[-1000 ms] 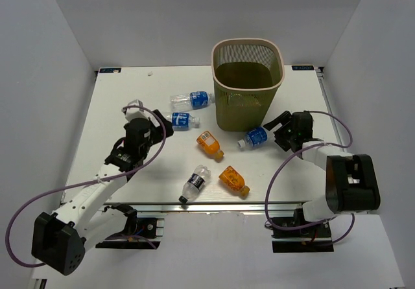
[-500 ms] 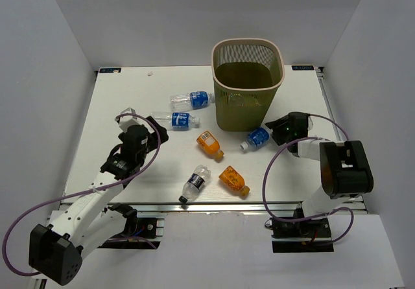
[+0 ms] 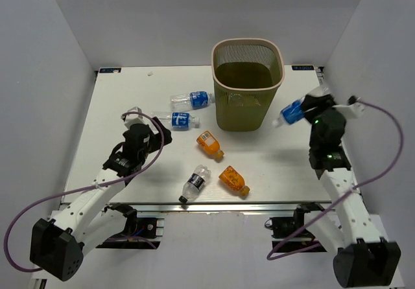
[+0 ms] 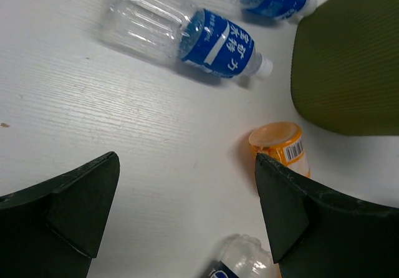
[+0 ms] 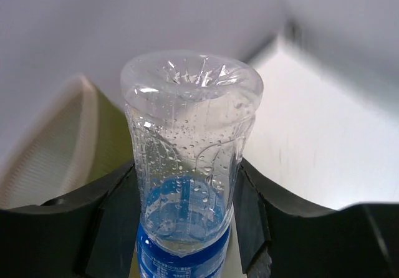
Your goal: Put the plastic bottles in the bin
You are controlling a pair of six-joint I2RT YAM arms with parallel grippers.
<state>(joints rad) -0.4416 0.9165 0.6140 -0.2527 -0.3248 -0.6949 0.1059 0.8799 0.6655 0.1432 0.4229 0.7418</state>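
My right gripper is shut on a clear blue-labelled bottle, lifted just right of the olive mesh bin. In the right wrist view the bottle stands base-up between the fingers, with the bin's rim to the left. My left gripper is open above the table, beside a blue-labelled bottle. Another blue-labelled bottle, two orange ones and a dark-labelled one lie on the table. The left wrist view shows a blue-labelled bottle, an orange one and the bin's wall.
White walls enclose the table on the left, back and right. The right arm's cable loops near the right wall. The table's front edge runs just below the nearest bottles.
The right gripper closed on the blue-labelled bottle lying right of the bin's foot and lifted it up beside the bin's right wall. The left arm shifted only slightly.
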